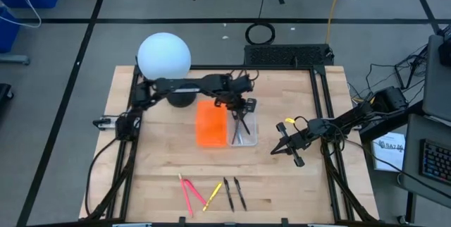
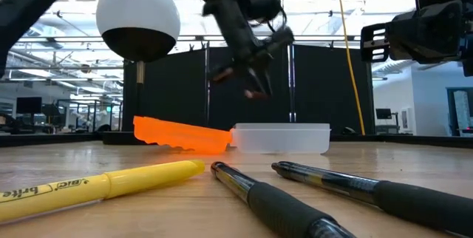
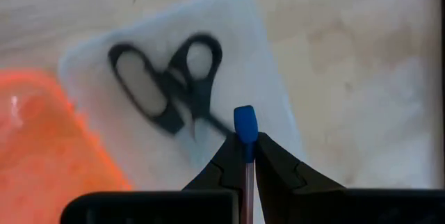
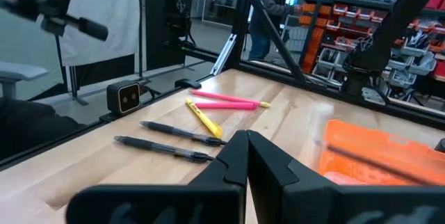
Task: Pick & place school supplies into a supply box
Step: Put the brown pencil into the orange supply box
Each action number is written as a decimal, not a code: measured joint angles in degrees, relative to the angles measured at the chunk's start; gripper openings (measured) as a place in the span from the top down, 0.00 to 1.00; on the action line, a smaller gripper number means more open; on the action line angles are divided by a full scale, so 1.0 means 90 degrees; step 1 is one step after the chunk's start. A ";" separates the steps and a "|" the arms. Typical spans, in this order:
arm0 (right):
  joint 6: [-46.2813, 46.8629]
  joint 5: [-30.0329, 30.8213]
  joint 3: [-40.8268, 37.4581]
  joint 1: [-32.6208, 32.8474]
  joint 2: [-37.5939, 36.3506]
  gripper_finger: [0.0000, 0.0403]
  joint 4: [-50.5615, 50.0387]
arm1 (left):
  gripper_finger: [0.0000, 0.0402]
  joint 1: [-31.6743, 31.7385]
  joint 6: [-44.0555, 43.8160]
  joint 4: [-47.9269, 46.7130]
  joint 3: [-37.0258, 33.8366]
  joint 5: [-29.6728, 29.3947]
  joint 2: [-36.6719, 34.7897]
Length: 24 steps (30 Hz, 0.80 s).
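My left gripper (image 1: 239, 111) hangs over the supply box (image 1: 244, 131), a clear shallow tray, and is shut on a thin pen with a blue end (image 3: 245, 122). Black-handled scissors (image 3: 170, 85) lie flat inside the box. On the table near the front edge lie two pink pens (image 1: 187, 192), a yellow one (image 1: 213, 195) and two dark ones (image 1: 234, 193). My right gripper (image 1: 277, 149) is shut, holds nothing, and stays level to the right of the box. My left gripper pinches the pen's thin shaft (image 3: 247, 165) between its two fingertips, just behind the blue end, which sticks out past them. The fingers slant down from above the box, and the pen lies along them. The pen is lifted clear above the box.
A bright orange perforated tray (image 1: 211, 123) lies against the box's left side. A white globe lamp (image 1: 163, 56) stands at the far left of the table. Black frame rails run along the table's edges. In the room beyond, a person (image 4: 274, 1) stands.
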 joint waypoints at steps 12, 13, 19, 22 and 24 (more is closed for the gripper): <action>0.0308 -0.0012 -0.0001 0.0000 0.0002 1.00 -0.0282 | 0.95 0.0196 -0.0268 -0.0592 0.0552 -0.0434 0.0970; 0.0308 -0.0012 0.0000 0.0000 0.0002 1.00 -0.0296 | 0.95 0.0196 -0.0267 -0.0691 0.0552 -0.0480 0.0971; 0.0308 -0.0012 0.0000 0.0000 0.0000 1.00 -0.0228 | 0.95 0.0187 -0.0360 -0.0842 0.0552 -0.0613 0.0962; 0.0308 -0.0012 0.0000 0.0000 0.0000 1.00 -0.0233 | 0.92 0.0192 -0.0450 -0.0858 0.0552 -0.0496 0.0962; 0.0308 -0.0012 0.0000 0.0000 0.0000 1.00 -0.0233 | 0.88 0.0196 -0.0521 -0.0844 0.0552 -0.0385 0.0962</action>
